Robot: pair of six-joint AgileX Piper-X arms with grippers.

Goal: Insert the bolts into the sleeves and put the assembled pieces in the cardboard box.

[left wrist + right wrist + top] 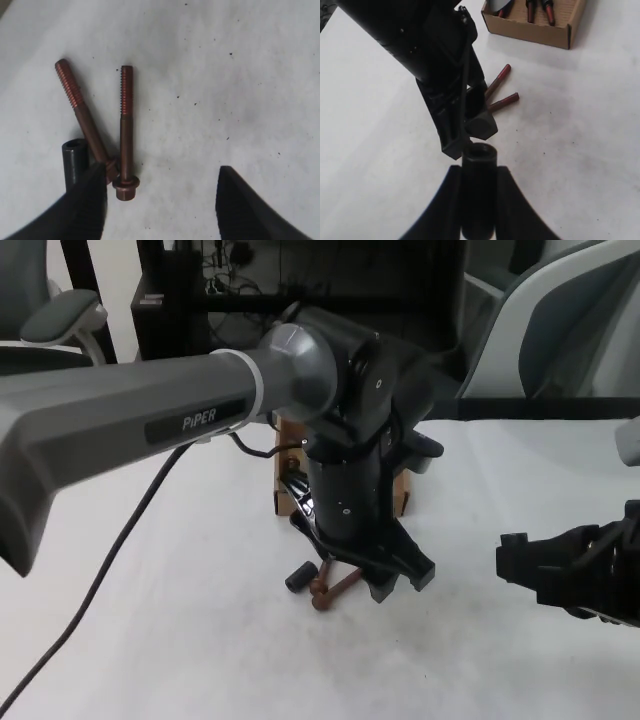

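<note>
Two copper bolts (126,135) (82,117) lie side by side on the white bench, their heads close together. A loose black sleeve (75,160) lies next to them. My left gripper (160,210) hangs open just above the bolt heads, one finger (85,210) over the sleeve's end. In the high view it (402,583) points down beside the bolts (330,590) and sleeve (297,578). My right gripper (479,205) is shut on another black sleeve (479,165), held with its open end toward the left gripper. It sits at the bench's right (545,565).
The cardboard box (530,31) stands behind the bolts with several assembled pieces inside; the left arm hides most of it in the high view (283,498). A cable (120,540) trails across the left of the bench. Chairs stand behind the bench.
</note>
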